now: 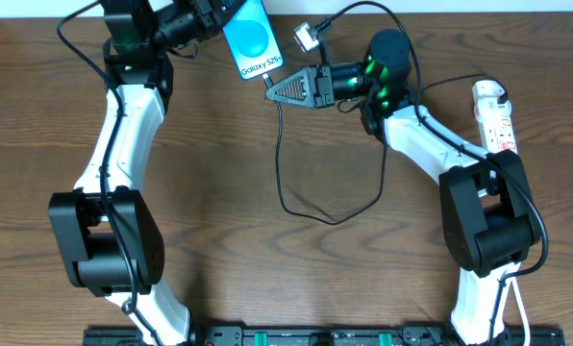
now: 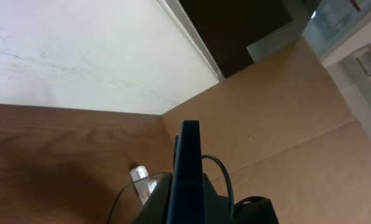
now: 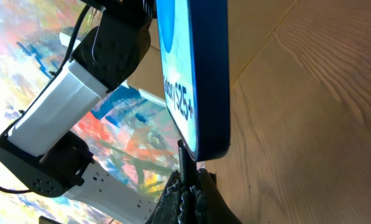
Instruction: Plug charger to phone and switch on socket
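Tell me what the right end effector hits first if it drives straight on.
Probably the phone, its lower edge just ahead of the plug held in that end effector.

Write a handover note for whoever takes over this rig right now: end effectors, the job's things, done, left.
Left end effector: shut on the phone, held up off the table.
Right end effector: shut on the charger near its plug tip, tip at the phone's bottom edge.
Socket: on the table's right side, untouched.
Done: both things grasped. Left: seat the plug (cannot tell if in), switch on socket.
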Motion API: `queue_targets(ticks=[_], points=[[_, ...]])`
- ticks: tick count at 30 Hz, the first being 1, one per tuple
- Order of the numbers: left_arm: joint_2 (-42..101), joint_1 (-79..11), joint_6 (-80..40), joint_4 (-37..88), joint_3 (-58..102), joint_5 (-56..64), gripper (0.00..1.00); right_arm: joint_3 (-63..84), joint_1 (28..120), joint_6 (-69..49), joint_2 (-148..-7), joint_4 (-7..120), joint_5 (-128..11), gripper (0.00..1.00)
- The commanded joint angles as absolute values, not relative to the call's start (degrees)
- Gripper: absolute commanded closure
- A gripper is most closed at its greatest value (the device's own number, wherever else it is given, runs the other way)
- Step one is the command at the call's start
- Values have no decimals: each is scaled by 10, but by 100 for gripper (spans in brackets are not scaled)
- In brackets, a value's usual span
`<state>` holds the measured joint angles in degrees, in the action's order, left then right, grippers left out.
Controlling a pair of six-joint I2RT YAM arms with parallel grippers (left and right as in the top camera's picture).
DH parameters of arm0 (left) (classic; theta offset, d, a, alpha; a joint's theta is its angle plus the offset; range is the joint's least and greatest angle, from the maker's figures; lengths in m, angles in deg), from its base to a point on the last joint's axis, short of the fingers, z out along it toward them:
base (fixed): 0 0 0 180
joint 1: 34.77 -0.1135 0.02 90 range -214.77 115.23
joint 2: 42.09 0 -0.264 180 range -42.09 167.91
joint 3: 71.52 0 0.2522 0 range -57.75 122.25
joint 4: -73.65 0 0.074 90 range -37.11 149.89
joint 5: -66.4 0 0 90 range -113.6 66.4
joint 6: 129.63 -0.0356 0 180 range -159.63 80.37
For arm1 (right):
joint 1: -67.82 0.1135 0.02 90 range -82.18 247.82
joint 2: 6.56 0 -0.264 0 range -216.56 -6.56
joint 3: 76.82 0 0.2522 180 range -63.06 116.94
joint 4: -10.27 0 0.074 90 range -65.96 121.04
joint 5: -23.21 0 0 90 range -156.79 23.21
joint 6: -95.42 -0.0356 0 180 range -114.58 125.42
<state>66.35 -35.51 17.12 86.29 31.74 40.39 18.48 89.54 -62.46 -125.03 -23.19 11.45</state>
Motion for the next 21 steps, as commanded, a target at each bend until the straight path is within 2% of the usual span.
queue_targets(ticks=[1,21], points=[[656,-342,197,857,326,470,93,196,886,-604,-1248,-240,8,99],[656,-340,171,857,326,434,93,196,895,-615,-1248,-240,-39,99]])
